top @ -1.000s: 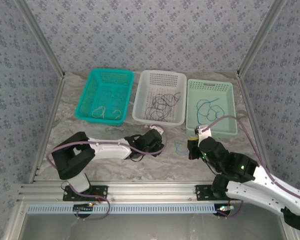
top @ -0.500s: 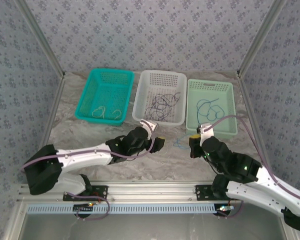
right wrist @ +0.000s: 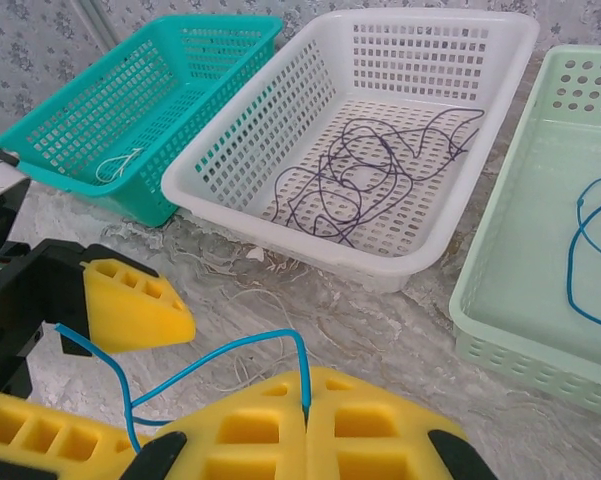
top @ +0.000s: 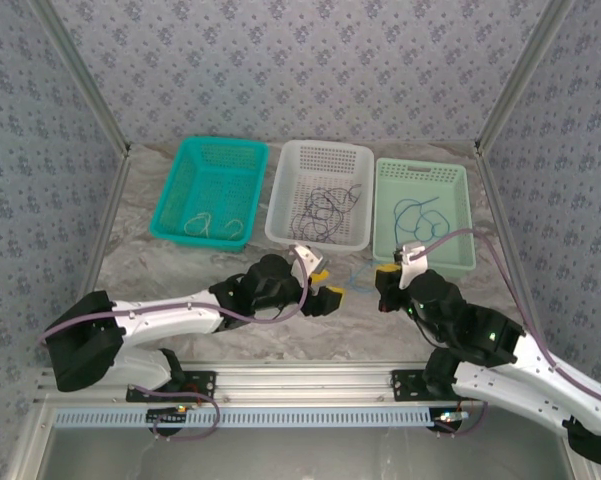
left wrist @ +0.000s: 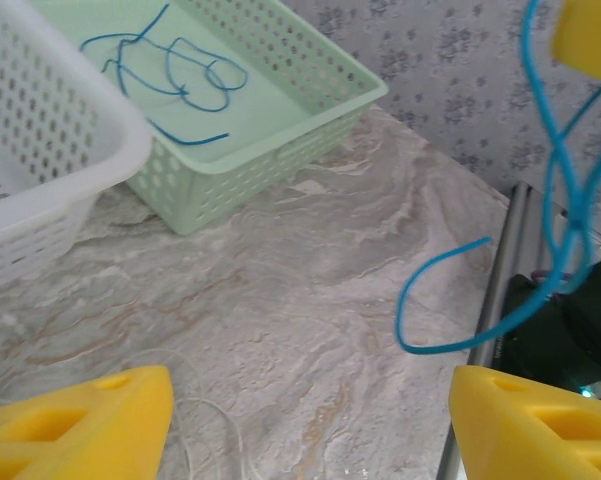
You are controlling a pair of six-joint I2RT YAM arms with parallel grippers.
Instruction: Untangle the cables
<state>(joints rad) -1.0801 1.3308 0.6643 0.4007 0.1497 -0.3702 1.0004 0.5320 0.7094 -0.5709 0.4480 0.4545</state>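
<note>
Your two arms meet nose to nose over the table [left wrist: 310, 270], so the biggest risk is a knock. The left gripper [left wrist: 312, 405] stands wide open with nothing between its fingers, just beside the right gripper [right wrist: 306, 400], which is pinched shut on the blue cable [right wrist: 242, 347]. Drive the left in carelessly and a finger could strike the right one's pads instead of closing on the wire. Next come the white basket [right wrist: 380, 268] and the pale green basket [left wrist: 280, 135] just behind. A wide sweep could catch a rim, or drop the wire among the dark cables [right wrist: 365, 170] rather than beside the second blue cable [left wrist: 180, 80] lying in the green one. The held cable is thin and floppy and dangles in loops from the pinch, so I judge it could slip out, or your left fingers could close on air beside it. Smallest of all, a pale whitish wire [left wrist: 225, 420] on the table beneath might get snagged along with it. As for what you can't read: the teal basket [top: 195, 160] holds pale wires [top: 215, 225] too small overhead to count. The held cable's upper run leaves the top of the left wrist view. Whether it touches the left finger, or crosses the faint wire below, cannot be told.
</note>
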